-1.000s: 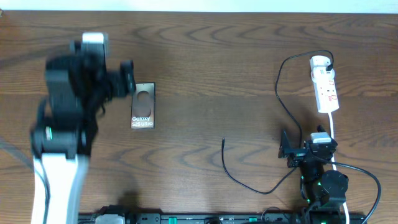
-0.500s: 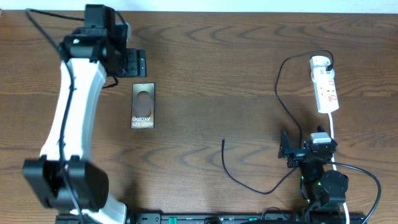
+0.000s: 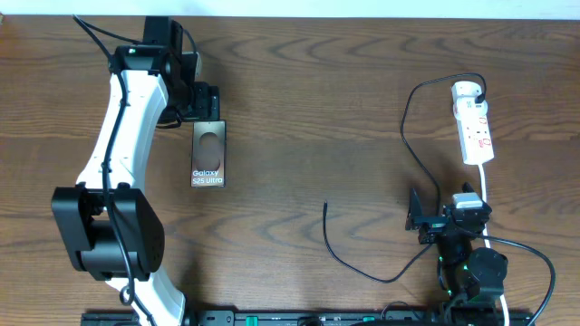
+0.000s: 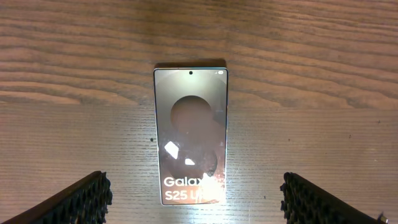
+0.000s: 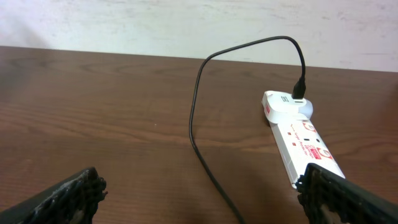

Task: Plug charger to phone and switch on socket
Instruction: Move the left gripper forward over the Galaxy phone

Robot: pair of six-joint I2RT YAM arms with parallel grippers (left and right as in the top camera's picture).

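"Which step are we on?"

"The first, I reckon. The phone (image 3: 207,154) lies flat at nine o'clock, nothing plugged in. My left gripper (image 3: 204,101) hangs over its twelve-o'clock end, jaws wide and empty."

"And the charger (image 3: 405,127)?"

"It's plugged into the socket (image 3: 475,127) at two o'clock, its loose tip (image 3: 326,207) near centre. The right gripper (image 5: 199,196) gapes empty too. Next I must fetch that tip."

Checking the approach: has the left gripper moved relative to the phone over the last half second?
Yes. The left gripper has come closer to the phone and now hangs at its far end, jaws open. The phone itself lies unmoved.
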